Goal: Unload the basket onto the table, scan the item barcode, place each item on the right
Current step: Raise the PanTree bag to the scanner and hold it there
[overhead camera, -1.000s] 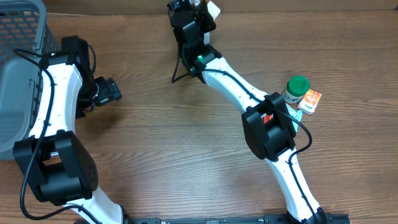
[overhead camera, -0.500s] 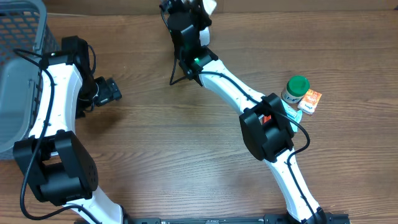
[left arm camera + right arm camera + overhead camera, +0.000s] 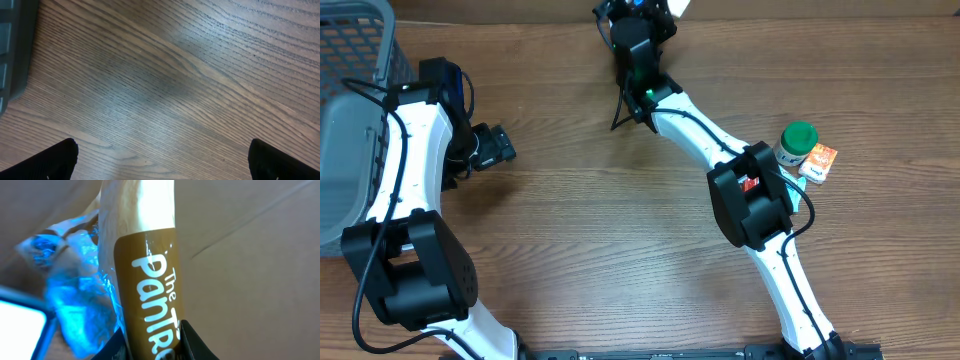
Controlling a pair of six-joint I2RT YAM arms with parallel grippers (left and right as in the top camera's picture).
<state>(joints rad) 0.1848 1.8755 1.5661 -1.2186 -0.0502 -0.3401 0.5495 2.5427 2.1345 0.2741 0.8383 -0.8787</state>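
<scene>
Packet [image 3: 137, 210] clenched in right jaws, brown label [image 3: 152, 300] legible only from right wrist; left jaws wide apart.

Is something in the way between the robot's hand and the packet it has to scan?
No, nothing visible is in the way. The right hand holds the packet, with one finger on each side of its brown label.
</scene>
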